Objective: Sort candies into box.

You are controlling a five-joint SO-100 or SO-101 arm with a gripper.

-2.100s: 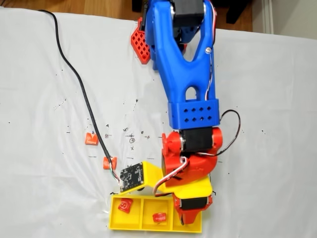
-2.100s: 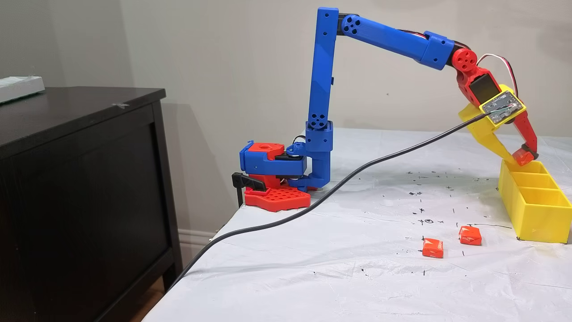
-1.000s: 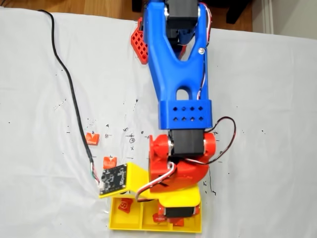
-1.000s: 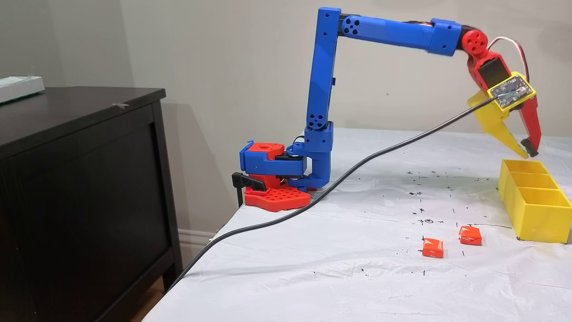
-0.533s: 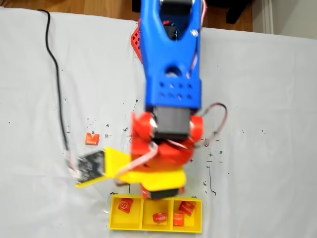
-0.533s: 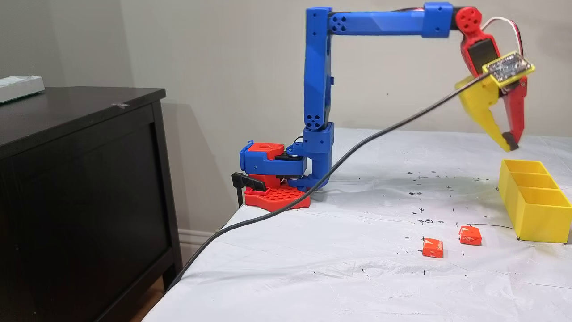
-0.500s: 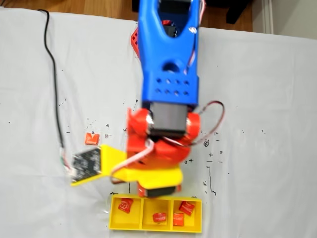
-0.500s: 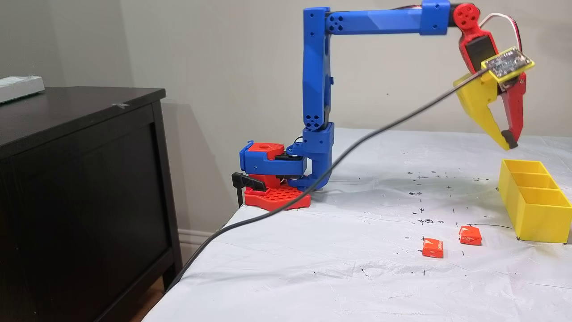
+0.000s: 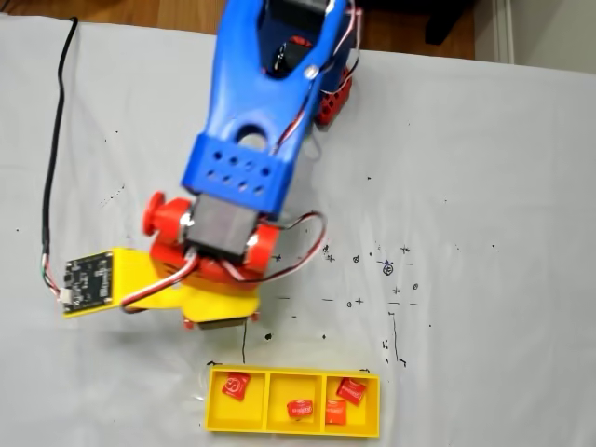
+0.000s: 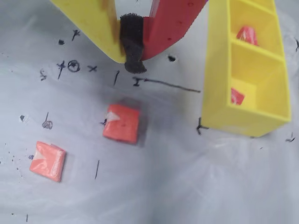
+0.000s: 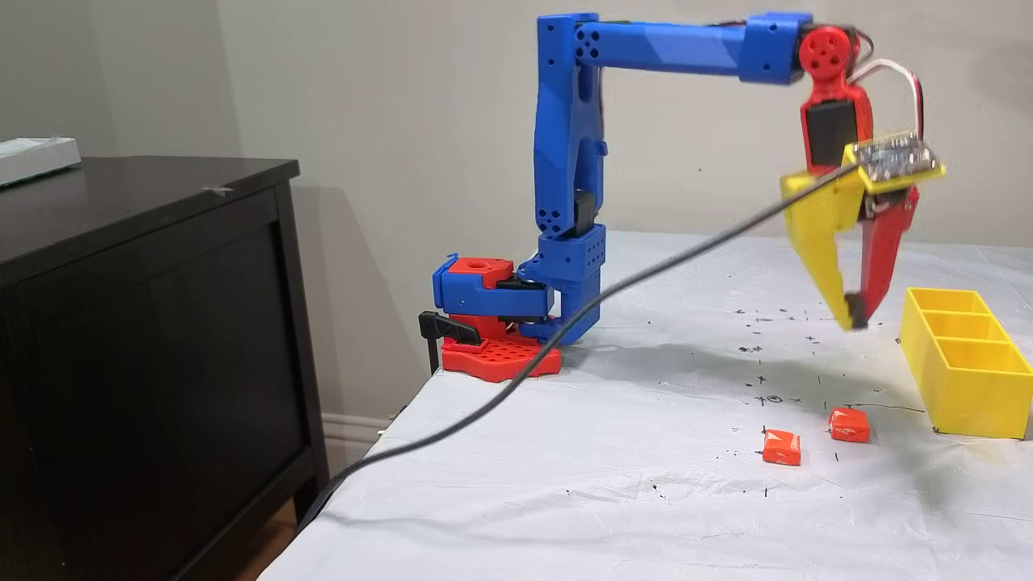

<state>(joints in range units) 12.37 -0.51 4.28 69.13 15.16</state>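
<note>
Red candies: four in the box (image 9: 216,424), two loose (image 10: 121,123) (tool (image 10: 132,58) closed, empty).

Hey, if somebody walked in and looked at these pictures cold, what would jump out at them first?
Probably the tall blue arm bent over the white table, its shut gripper hanging above the sheet. Next, the bright yellow box near the bottom edge of a fixed view, with four red candies spread over its three compartments. Two more candies lie loose on the sheet beside it.
</note>
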